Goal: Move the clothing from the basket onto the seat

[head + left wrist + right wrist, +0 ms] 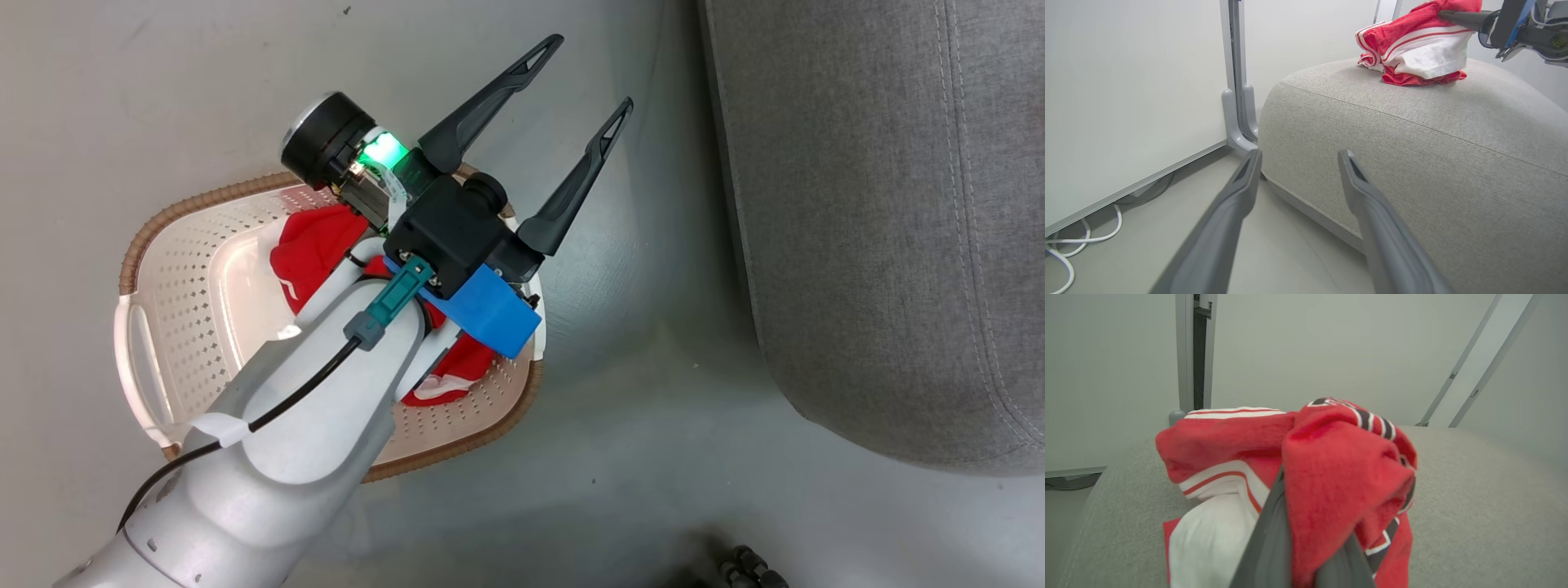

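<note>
The cream basket (184, 327) stands on the floor with red clothing (314, 245) inside, partly hidden under my left arm. My left gripper (591, 73) hovers above the basket's far rim, open and empty, fingers aimed toward the grey seat (882, 204). In the left wrist view its fingers (1300, 154) point at the seat's side (1412, 163). On top of the seat rests a red and white garment (1412, 45), with my right gripper (1443, 15) shut on it. The right wrist view shows this gripper (1302, 498) pinching the bunched red garment (1339, 465) over the seat (1474, 498).
Bare grey floor (645, 392) separates the basket from the seat. A white wall panel with a grey post (1235, 81) stands beside the seat's far end. White cables (1069, 249) lie on the floor under the panel. A dark object (747, 567) sits at the bottom edge.
</note>
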Available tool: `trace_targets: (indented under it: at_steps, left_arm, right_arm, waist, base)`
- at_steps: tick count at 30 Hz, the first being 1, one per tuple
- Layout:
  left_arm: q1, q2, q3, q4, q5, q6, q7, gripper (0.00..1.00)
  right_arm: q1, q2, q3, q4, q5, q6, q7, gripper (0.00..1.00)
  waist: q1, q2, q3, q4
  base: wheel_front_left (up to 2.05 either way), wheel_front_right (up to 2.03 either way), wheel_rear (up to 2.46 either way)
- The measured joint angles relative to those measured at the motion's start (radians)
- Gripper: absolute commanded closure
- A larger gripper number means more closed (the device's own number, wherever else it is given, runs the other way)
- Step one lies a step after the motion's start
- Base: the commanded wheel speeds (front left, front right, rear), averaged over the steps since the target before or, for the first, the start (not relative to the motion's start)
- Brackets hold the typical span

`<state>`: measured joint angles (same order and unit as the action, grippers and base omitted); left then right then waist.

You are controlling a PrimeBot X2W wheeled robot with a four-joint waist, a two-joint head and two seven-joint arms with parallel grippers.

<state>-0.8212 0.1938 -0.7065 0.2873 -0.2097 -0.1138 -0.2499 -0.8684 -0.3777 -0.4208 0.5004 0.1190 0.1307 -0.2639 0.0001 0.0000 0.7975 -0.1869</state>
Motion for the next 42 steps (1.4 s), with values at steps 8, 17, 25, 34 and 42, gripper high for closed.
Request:
trace_targets:
  at_steps: [8, 17, 25, 34, 42]
  left_arm:
    - [0.013, 0.003, 0.0, 0.007, -0.011, 0.009, -0.007, 0.0]
    - [0.087, -0.025, 0.023, 0.028, -0.047, 0.02, -0.012, 0.0]
    - [0.224, -0.047, 0.105, 0.009, -0.072, 0.034, -0.012, 0.0]
    - [0.371, -0.045, 0.25, -0.014, -0.061, 0.067, -0.012, 0.0]
    - [0.481, -0.052, 0.385, -0.038, -0.034, 0.074, -0.012, 0.0]
  right_arm:
    - [0.06, 0.036, -0.006, 0.045, 0.01, 0.0, 0.0, 0.0]
    - [0.272, 0.089, -0.005, -0.023, -0.007, 0.0, 0.0, 0.0]
    - [0.456, 0.144, 0.046, -0.165, -0.023, 0.0, 0.0, 0.0]
    - [0.569, 0.208, 0.199, -0.342, -0.028, 0.0, 0.0, 0.0]
    - [0.622, 0.241, 0.318, -0.384, -0.03, 0.0, 0.0, 0.0]
  waist:
    - [0.0, 0.0, -0.034, -0.008]
    - [-0.0001, 0.0, -0.158, -0.009]
    - [-0.0002, 0.0001, -0.32, -0.001]
    - [-0.0003, 0.0, -0.494, 0.025]
    - [-0.0003, 0.0001, -0.597, 0.092]
  base:
    - [0.0, 0.0, 0.0]
    - [0.0, 0.0, 0.0]
    - [0.0, 0.0, 0.0]
    - [0.0, 0.0, 0.0]
    - [0.0, 0.0, 0.0]
